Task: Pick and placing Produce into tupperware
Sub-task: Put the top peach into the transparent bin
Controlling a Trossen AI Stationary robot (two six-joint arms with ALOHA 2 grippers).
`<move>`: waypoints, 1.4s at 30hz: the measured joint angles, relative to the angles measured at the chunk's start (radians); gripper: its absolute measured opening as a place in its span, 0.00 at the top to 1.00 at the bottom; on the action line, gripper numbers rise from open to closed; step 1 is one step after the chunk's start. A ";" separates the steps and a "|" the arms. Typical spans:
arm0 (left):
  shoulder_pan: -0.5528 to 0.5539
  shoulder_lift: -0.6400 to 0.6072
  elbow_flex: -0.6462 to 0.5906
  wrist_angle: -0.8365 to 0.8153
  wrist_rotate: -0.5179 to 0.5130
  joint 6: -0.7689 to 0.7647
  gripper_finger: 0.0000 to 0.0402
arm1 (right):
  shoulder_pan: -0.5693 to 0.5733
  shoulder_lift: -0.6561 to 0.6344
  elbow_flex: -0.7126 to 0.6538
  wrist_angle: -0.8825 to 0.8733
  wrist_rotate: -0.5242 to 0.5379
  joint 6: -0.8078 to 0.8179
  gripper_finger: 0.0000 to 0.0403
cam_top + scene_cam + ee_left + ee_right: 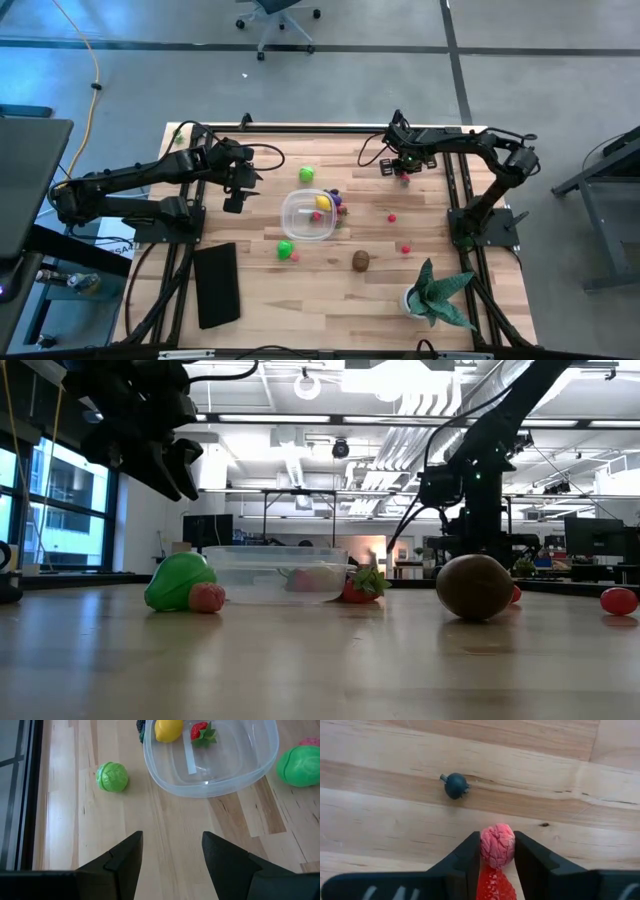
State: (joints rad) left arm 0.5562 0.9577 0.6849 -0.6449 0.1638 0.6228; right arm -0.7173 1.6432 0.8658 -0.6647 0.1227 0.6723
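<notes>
The clear tub point(308, 216) sits mid-table, and a strawberry point(202, 732) shows inside it. A yellow lemon point(322, 201) and a purple piece point(336, 200) lie at its far-right rim. A round green piece point(306, 174) lies farther off, and another green one point(286, 247) lies near with a pink one. A brown kiwi point(360, 261) and small red pieces point(391, 216) lie to the right. My left gripper point(172, 850) hovers open to the left of the tub. My right gripper point(497, 847) is near the far edge, shut on a pink berry point(497, 844). My right gripper pinches the bumpy pink berry point(497, 844) between its two fingertips point(470, 855), one on each side. The fingers point down from above. The berry is still on the wooden table top, and something red point(491, 884) shows farther back between the fingers.
A small dark blue berry point(455, 785) lies on the table under my right gripper. A flat black slab point(217, 285) lies near the near-left corner, and a spiky potted plant point(436, 293) stands at the near right. Black frame rails point(300, 128) border the table.
</notes>
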 joint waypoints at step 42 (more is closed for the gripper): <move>0.000 0.000 0.000 0.000 0.000 0.000 0.52 | 0.570 -0.140 0.093 0.633 -0.110 -0.426 0.79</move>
State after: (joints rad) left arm 0.5564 0.9573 0.6849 -0.6449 0.1635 0.6228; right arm -0.1469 1.5027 0.9584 -0.0314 0.0124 0.2459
